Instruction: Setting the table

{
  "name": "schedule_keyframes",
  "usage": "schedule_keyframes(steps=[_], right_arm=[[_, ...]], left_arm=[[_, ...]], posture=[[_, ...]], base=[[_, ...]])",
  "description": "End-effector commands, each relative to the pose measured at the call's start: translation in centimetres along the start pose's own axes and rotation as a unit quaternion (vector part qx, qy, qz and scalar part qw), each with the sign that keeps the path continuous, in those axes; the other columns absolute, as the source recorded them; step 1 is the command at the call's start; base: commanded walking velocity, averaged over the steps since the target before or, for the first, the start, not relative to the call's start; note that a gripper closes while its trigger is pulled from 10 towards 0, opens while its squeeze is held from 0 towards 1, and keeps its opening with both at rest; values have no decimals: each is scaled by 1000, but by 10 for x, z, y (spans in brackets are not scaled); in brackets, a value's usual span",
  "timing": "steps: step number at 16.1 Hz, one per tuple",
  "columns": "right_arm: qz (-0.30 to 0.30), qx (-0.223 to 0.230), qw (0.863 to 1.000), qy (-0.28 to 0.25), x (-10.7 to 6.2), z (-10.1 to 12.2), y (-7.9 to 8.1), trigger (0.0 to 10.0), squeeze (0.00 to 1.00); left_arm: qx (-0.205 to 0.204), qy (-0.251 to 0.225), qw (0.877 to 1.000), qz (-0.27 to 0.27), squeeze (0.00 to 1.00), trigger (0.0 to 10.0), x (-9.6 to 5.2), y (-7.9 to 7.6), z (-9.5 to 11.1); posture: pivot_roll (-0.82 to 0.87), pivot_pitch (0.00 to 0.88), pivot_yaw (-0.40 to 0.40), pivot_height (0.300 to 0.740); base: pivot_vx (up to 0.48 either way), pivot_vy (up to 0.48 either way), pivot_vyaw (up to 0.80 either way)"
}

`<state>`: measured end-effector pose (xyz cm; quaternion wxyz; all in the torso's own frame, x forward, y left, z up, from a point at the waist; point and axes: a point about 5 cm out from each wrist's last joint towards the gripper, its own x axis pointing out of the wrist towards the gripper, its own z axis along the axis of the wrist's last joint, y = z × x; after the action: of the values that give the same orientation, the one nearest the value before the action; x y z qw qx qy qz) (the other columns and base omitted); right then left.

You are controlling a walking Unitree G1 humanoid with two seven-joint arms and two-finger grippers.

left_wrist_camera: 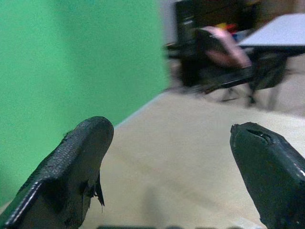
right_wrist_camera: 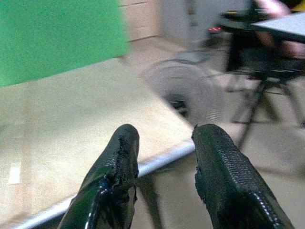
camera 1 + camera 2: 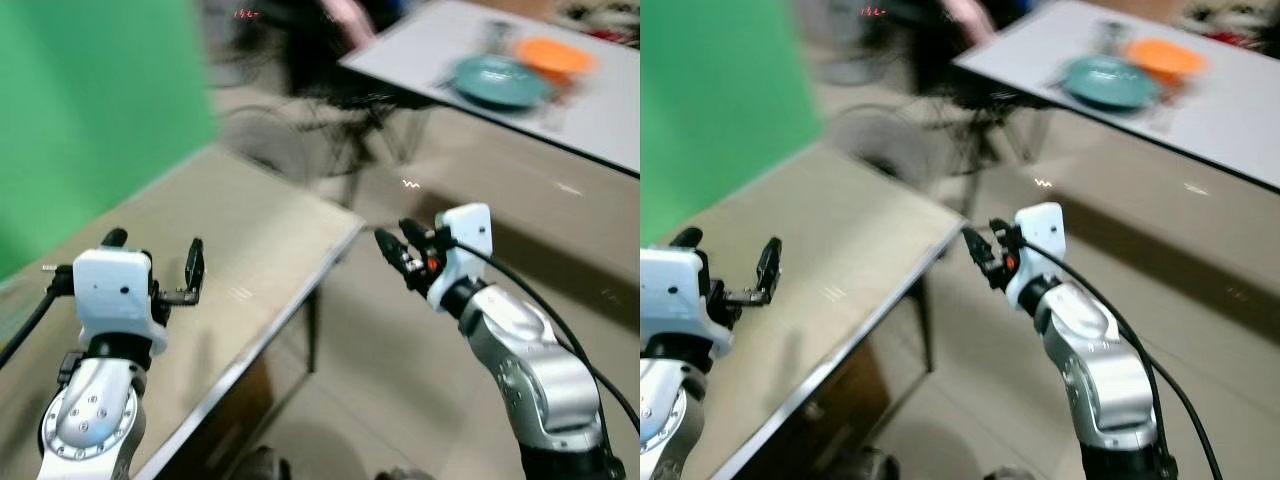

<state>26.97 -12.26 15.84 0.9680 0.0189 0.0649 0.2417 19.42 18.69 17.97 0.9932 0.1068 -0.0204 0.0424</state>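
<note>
Two dishes, teal plate [image 3: 500, 82] and orange bowl [image 3: 552, 55], look unfilled; both grippers' jaws apart.

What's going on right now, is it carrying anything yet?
Nothing is held. The left gripper hovers open over the beige table, and the right gripper hangs empty past the table's edge, above the floor. A teal plate and an orange dish sit on the white table farther off. The view is blurred.

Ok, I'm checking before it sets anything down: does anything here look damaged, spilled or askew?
Nothing spilled or askew. One oddity: the rubber on the right gripper fingers looks frayed along the inner edges. The teal plate and orange plate sit together on the far white table; the view is blurred.
</note>
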Motion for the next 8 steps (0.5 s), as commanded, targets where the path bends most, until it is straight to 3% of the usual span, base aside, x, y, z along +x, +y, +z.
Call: schedule_keyframes(steps=[1, 6, 8], right_arm=[[13, -7, 1000, 0, 3, 1, 0, 10000, 0], [28, -13, 1000, 1, 9, 3, 3, 10000, 0], [29, -12, 1000, 3, 10, 2, 2, 10000, 0]], left_arm=[[3, -1, 1000, 3, 0, 10000, -2, -2, 2], [4, 0, 1000, 16, 0, 10000, -3, 1, 3], [-11, -1, 999, 31, 0, 10000, -2, 4, 3]], posture=[[71, 103, 9, 740], [76, 101, 1, 740], [75, 102, 1, 740]], base=[[0, -480, 800], [0, -474, 800], [0, 0, 800]])
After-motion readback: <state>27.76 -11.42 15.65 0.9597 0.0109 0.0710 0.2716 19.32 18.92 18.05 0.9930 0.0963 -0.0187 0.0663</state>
